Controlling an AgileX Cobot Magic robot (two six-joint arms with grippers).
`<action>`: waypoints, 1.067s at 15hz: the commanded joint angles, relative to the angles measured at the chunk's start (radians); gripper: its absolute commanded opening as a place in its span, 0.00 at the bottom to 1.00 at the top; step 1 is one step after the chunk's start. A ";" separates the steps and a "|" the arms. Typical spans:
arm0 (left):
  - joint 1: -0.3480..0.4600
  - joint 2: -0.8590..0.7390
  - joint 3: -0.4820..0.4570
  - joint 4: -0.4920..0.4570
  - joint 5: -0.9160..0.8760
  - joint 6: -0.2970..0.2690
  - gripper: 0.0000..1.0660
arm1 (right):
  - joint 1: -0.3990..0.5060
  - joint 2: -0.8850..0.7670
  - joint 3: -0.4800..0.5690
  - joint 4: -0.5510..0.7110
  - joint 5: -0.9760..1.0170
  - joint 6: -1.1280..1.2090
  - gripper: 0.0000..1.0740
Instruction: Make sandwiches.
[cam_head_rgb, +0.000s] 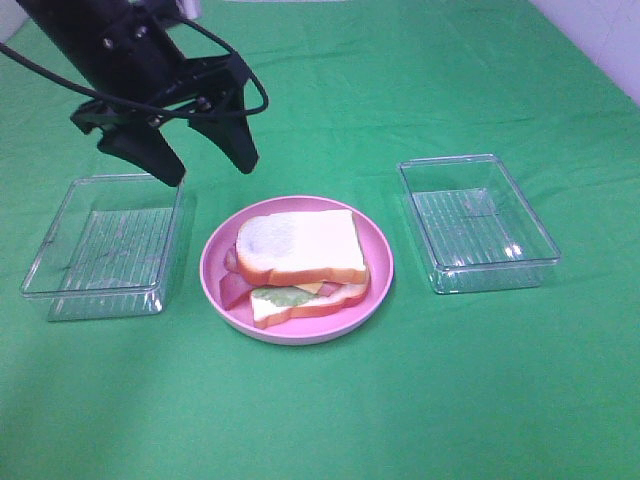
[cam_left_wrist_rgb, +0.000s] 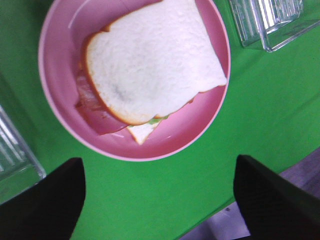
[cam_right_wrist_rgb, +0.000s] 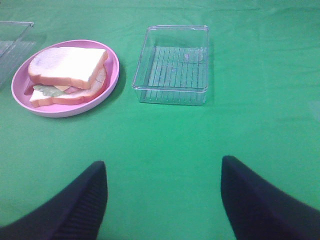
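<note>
Peeking from under the top bread slice, the lettuce, cheese and meat of the sandwiches (cam_head_rgb: 300, 265) show only as slivers along the near edge. The stack lies on the pink plate (cam_head_rgb: 215, 255), long axis running left to right, between two clear trays (cam_head_rgb: 100, 250) (cam_head_rgb: 478, 222) with green cloth (cam_head_rgb: 450, 400) open around. Farther back, the left gripper (cam_head_rgb: 205, 150) hangs released and empty above the cloth. The right gripper (cam_right_wrist_rgb: 162, 200) is likewise spread wide, holding nothing.

text: none readable | labels: none | numbers: none
</note>
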 joint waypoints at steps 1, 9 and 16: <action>-0.004 -0.073 -0.001 0.094 0.042 0.005 0.73 | 0.001 -0.015 0.000 0.002 -0.011 -0.012 0.58; -0.004 -0.494 0.124 0.308 0.181 -0.006 0.73 | 0.001 -0.015 0.000 0.002 -0.011 -0.012 0.58; -0.004 -1.073 0.616 0.308 0.154 -0.004 0.73 | 0.001 -0.015 0.000 0.002 -0.011 -0.012 0.58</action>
